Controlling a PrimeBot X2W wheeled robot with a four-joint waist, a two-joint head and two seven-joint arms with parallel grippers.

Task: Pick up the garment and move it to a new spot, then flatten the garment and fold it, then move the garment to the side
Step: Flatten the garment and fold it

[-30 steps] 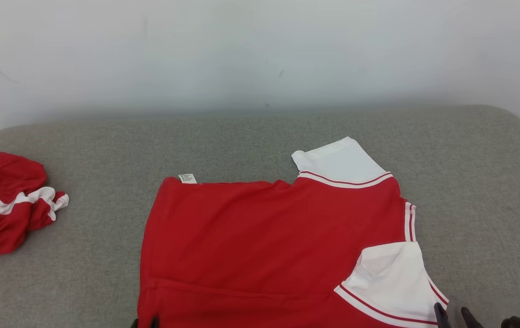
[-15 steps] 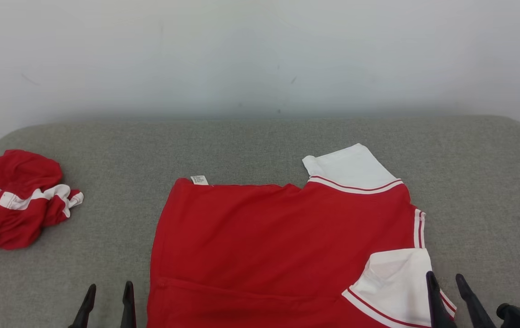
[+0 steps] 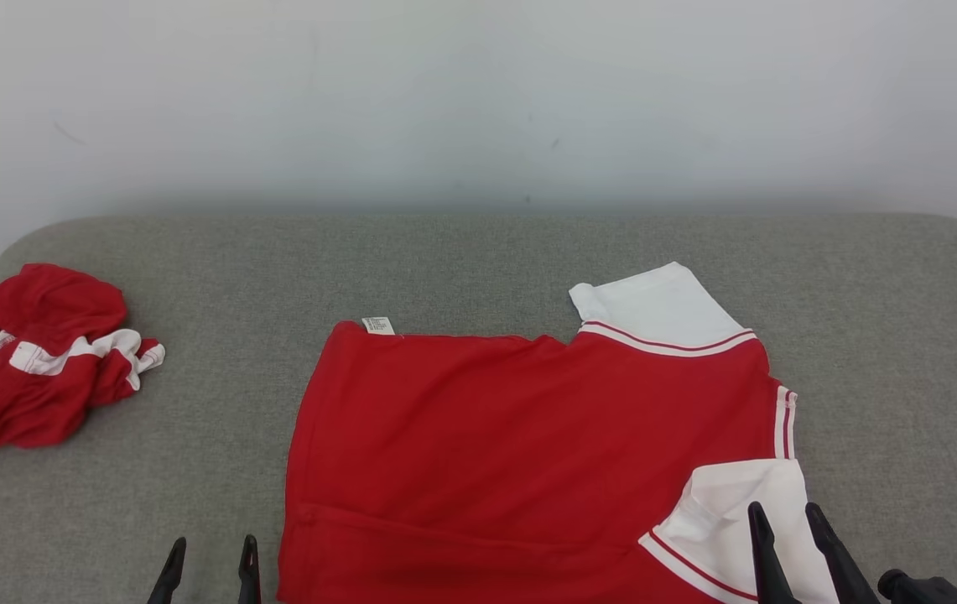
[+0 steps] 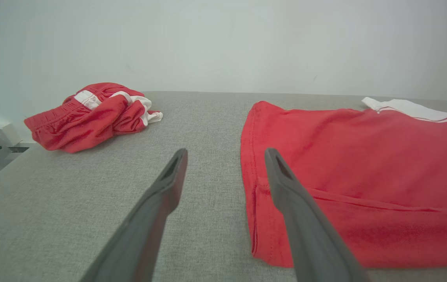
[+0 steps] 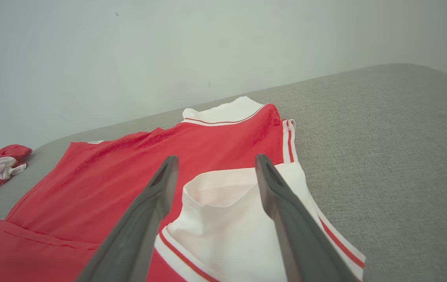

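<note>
The garment (image 3: 528, 453) is a red shirt with white sleeves, lying spread and partly folded on the grey surface, its near sleeve folded over at the lower right. My left gripper (image 3: 210, 544) stands open just left of the shirt's left edge (image 4: 248, 164), holding nothing. Over the near white sleeve (image 5: 223, 211) hovers my right gripper (image 3: 782, 510), open, with the sleeve showing between its fingers. In the right wrist view my right gripper (image 5: 212, 158) is empty; in the left wrist view my left gripper (image 4: 225, 152) points along the hem.
A second red and white garment (image 3: 38, 356) lies crumpled at the far left of the grey padded surface (image 3: 478, 260). A white wall rises behind. The surface's rounded edges show at both far corners, with bare room to the right of the shirt.
The left gripper has opened wider and the right has stayed open. The left gripper has come up into view beside the hem; the right has shifted left over the sleeve. The camera has shifted too.
</note>
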